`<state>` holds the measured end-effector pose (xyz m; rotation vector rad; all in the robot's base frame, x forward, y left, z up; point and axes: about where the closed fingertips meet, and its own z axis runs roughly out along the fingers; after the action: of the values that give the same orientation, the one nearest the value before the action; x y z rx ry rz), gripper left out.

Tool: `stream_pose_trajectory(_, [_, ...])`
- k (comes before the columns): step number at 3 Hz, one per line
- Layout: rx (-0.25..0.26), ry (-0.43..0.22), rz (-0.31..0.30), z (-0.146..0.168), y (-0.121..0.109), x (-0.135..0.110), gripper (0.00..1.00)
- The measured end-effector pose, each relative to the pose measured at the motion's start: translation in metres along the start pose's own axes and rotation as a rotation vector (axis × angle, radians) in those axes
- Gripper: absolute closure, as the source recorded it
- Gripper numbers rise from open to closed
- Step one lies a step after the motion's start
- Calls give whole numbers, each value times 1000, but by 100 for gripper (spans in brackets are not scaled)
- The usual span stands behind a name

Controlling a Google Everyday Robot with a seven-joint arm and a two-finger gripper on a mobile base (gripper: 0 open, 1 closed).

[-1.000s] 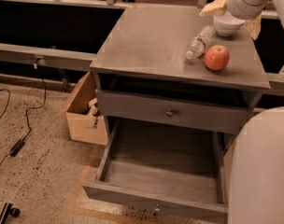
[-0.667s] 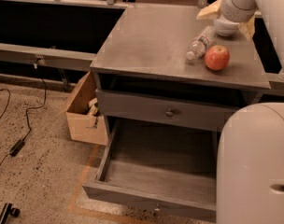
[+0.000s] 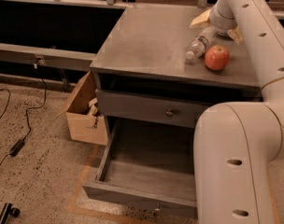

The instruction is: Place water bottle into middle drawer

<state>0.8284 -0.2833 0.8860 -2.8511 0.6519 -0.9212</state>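
The water bottle [image 3: 198,45] lies on its side on the grey cabinet top [image 3: 146,41], white cap toward the front, touching or nearly touching a red apple [image 3: 217,57] on its right. My gripper [image 3: 219,26] is at the bottle's far end at the back right of the top, and my own wrist hides only part of it. The middle drawer [image 3: 132,174] is pulled out below, its flat grey floor bare. My arm covers its right part.
A closed grey drawer front with a round metal knob [image 3: 169,112] sits above the open drawer. My gripper's yellow finger pads are behind the bottle. A cardboard box [image 3: 83,111] stands left of the cabinet. Cables [image 3: 20,139] lie on the floor. My arm's large link [image 3: 235,167] fills the lower right.
My arm has swung closer to the camera and now fills the lower right. The gripper has come down to the bottle's far end, hiding the white bowl. Bottle and apple have not moved.
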Motion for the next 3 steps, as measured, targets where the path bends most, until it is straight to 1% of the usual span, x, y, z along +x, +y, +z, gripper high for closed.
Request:
stream_pose_trajectory(1, [-11,-13,-4,17,-7,-4,0])
stream_pose_trajectory(2, [-35,-34,0,29,-10,-12,17])
stream_pose_trajectory(3, [-63,-49,-12,36,-15,-18,41])
